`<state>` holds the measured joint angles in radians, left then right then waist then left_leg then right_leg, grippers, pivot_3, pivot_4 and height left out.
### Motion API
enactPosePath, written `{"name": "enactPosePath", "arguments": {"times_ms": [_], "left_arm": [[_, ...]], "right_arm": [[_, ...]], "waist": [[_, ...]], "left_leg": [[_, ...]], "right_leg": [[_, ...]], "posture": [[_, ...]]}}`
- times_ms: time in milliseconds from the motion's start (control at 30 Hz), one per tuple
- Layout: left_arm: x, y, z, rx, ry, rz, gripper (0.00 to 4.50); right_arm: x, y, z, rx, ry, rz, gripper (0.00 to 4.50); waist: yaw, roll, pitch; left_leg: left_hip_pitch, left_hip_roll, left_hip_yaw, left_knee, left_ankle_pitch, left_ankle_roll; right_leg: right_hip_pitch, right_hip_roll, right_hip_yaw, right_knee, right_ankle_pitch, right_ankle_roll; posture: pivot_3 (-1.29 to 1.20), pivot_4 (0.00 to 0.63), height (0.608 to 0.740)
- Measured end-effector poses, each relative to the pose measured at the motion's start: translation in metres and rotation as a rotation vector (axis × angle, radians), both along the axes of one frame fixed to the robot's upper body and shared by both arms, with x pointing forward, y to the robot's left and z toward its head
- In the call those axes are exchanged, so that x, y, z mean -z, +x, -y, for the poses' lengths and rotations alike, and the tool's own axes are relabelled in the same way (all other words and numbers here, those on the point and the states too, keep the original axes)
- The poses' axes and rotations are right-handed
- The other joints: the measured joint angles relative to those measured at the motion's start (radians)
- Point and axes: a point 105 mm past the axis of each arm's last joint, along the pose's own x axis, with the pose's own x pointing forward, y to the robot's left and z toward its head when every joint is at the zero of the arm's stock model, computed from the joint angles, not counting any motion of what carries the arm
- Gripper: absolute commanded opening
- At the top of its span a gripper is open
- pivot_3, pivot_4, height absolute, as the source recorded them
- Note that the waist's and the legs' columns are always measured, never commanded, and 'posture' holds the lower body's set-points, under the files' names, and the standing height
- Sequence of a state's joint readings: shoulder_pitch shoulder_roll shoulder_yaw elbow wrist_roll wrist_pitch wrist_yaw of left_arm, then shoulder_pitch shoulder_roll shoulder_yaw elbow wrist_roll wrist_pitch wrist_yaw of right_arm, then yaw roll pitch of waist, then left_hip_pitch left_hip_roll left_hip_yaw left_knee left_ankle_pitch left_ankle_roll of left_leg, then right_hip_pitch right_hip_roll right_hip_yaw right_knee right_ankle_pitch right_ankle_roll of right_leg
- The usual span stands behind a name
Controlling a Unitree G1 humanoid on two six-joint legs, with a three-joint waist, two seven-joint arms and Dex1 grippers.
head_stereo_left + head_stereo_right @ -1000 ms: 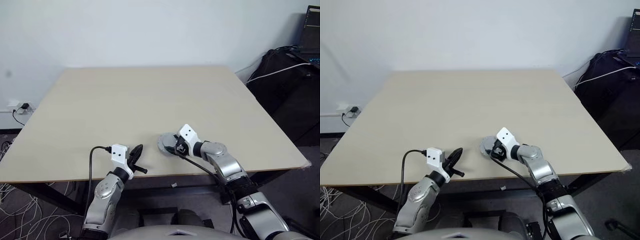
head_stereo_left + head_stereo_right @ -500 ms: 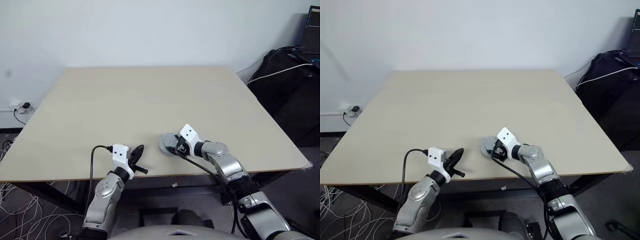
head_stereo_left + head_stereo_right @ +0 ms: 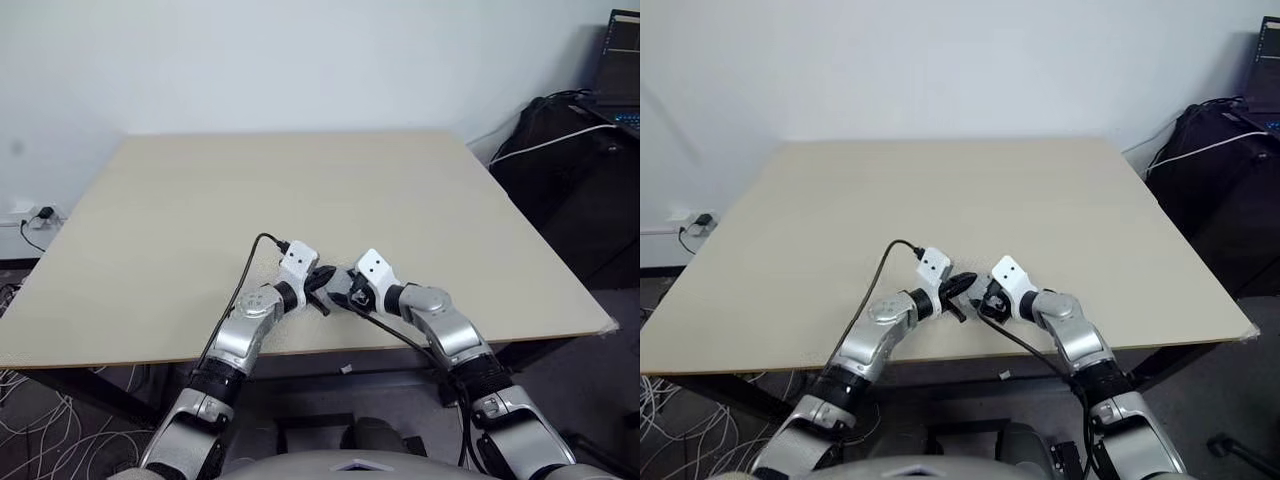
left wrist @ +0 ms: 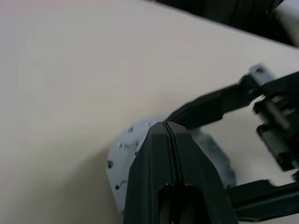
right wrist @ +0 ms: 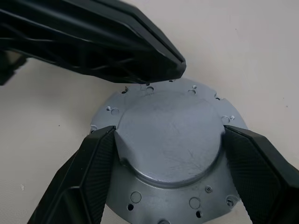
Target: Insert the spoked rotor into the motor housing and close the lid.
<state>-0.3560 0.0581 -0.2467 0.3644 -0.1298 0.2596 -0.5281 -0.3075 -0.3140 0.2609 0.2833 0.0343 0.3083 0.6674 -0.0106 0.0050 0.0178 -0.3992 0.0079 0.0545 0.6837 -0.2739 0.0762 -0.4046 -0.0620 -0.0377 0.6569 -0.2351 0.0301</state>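
- Pale wall and a broad beige rectangular counter (image 3: 300,190) formed the setting; dark bags and a white cable (image 3: 560,140) stood off the counter's right side, and a wall socket with cords (image 3: 40,215) lay beyond its left side.
- Silvery-grey round metal lid (image 5: 170,156), a domed disc on a flat flange pierced with small holes, lay flat on the counter near the front edge, about midway across.
- Right tool (image 5: 168,172) sat spread wide, its two black ribbed fingers (image 5: 98,172) set against opposite sides of the lid's raised dome, gripping it.
- Left tool (image 4: 167,128) was fully closed, its two black fingers pressed together into one wedge and holding nothing.
- Tip of the left tool lay over the far edge of the lid's flange, just beside one finger of the right tool; whether it touched the metal could not be told.
- Both arms converged from either side, the white wrist blocks (image 3: 297,262) nearly meeting above the lid.
- A black cable (image 3: 250,265) looped from the left wrist back along the left forearm.
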Motion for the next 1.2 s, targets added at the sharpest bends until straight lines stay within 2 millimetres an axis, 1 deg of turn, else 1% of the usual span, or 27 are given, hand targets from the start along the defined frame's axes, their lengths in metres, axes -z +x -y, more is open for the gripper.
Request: {"name": "enactPosePath", "arguments": {"times_ms": [133,233,433,567,667,1133,1200], "left_arm": [[-0.004,0.01,0.003,-0.002,-0.007,-0.033,0.0],[-0.005,0.013,0.006,0.011,-0.012,-0.057,0.0],[0.007,0.007,0.007,0.054,0.005,-0.155,0.0],[0.007,0.009,0.006,0.068,0.024,-0.174,0.0],[0.011,0.008,0.006,0.072,0.037,-0.203,0.0],[0.01,0.006,0.01,0.114,0.061,-0.256,0.0],[0.01,0.006,0.011,0.118,0.064,-0.26,0.0]], "right_arm": [[0.0,-0.001,0.002,0.018,0.002,0.006,3.29],[-0.001,-0.002,0.001,0.022,0.003,0.009,3.29],[-0.001,-0.004,0.002,0.036,0.004,0.009,3.29],[-0.001,-0.004,0.002,0.04,0.004,0.01,3.29],[-0.001,-0.005,0.002,0.041,0.005,0.011,3.29],[0.0,-0.007,0.001,0.039,0.006,0.009,3.29],[0.0,-0.007,0.001,0.04,0.005,0.009,4.03]], "waist": [[0.001,-0.001,0.0],[0.0,-0.001,0.001],[0.001,-0.001,0.001],[0.001,-0.001,0.001],[0.001,-0.001,0.001],[0.001,-0.001,0.0],[0.001,-0.001,0.0]], "left_leg": [[0.0,0.0,0.0,0.0,0.0,0.0],[0.0,0.0,0.0,0.0,0.0,0.0],[-0.001,0.0,0.0,0.0,0.0,0.0],[-0.001,-0.001,0.0,0.0,0.0,0.0],[-0.001,-0.001,0.0,-0.001,0.0,0.0],[-0.001,0.0,-0.005,-0.002,-0.001,0.0],[-0.001,0.0,-0.005,-0.002,-0.001,-0.001]], "right_leg": [[0.001,-0.001,0.0,-0.001,0.0,0.001],[0.001,-0.001,0.0,-0.001,0.001,0.0],[0.0,-0.002,0.0,-0.002,0.0,0.0],[0.0,-0.006,0.0,-0.002,0.0,0.0],[0.0,-0.007,0.0,-0.003,0.001,0.0],[0.006,-0.008,-0.001,-0.012,0.002,0.001],[0.006,-0.009,-0.001,-0.012,0.003,0.001]], "posture": [[0.0,0.0,0.74],[0.0,0.0,0.74],[0.0,0.0,0.74],[0.0,0.0,0.74],[0.0,0.0,0.74],[0.0,0.0,0.74],[0.0,0.0,0.74]]}}
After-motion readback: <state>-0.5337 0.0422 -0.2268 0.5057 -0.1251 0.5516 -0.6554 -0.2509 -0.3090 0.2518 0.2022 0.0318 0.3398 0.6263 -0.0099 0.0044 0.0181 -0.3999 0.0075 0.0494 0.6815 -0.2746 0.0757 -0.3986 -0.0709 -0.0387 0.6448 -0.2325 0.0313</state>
